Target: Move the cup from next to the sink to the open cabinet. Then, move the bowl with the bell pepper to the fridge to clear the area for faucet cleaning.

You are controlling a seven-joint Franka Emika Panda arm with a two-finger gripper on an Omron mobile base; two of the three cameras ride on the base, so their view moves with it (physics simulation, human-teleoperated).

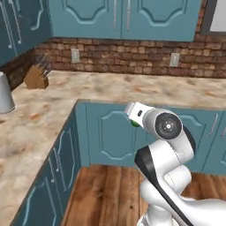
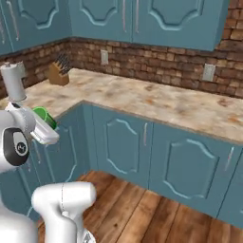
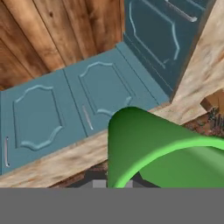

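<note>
Gripping the cup (image 3: 166,153), pincer (image 2: 47,124) clamped shut, held off the counter (image 1: 110,88) corner edge.

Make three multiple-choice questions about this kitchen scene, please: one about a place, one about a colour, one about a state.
1. Where does the knife block stand?
A. on the wooden floor
B. on the countertop in the corner, by the brick wall
C. inside a base cabinet

2. What colour is the cup?
A. red
B. white
C. bright green

3. What is the state of the gripper?
A. shut on the cup
B. open and empty
C. shut on a knife

Answers: 1 B, the block rests on the countertop near the brick corner. 2 C, the hand view shows a bright green cup close up. 3 A, the cup sits at the hand, lifted above the floor in both base views.
</note>
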